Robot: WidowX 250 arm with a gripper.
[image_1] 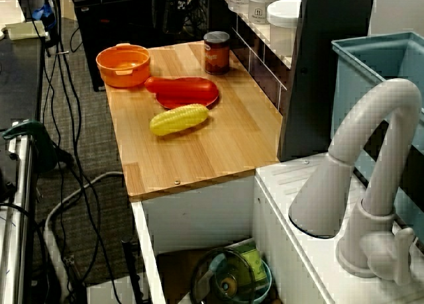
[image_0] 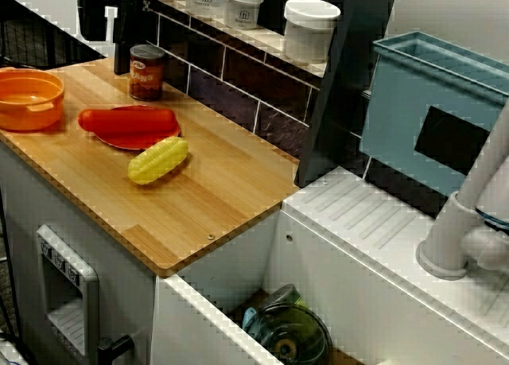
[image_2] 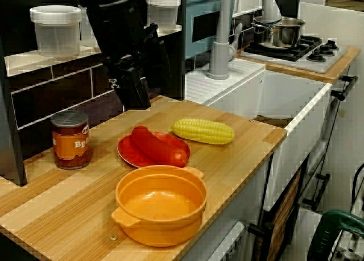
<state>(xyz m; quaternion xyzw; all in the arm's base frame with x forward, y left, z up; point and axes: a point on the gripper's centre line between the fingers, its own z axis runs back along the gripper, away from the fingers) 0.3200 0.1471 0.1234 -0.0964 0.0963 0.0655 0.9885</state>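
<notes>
Counter-end view: black gripper hovers over the back of the wooden countertop, spread or pressed together I cannot tell, nearest the brown orange-labelled tin can standing upright near a red sausage on a red plate.

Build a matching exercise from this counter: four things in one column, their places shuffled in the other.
1 corn cob
2 sausage
3 can
4 orange pot

A standing by the tiled wall
B at the counter end farthest from the sink
C lying on the red plate
D on bare wood counter, beside the plate

Pairs: 1-D, 2-C, 3-A, 4-B
</notes>
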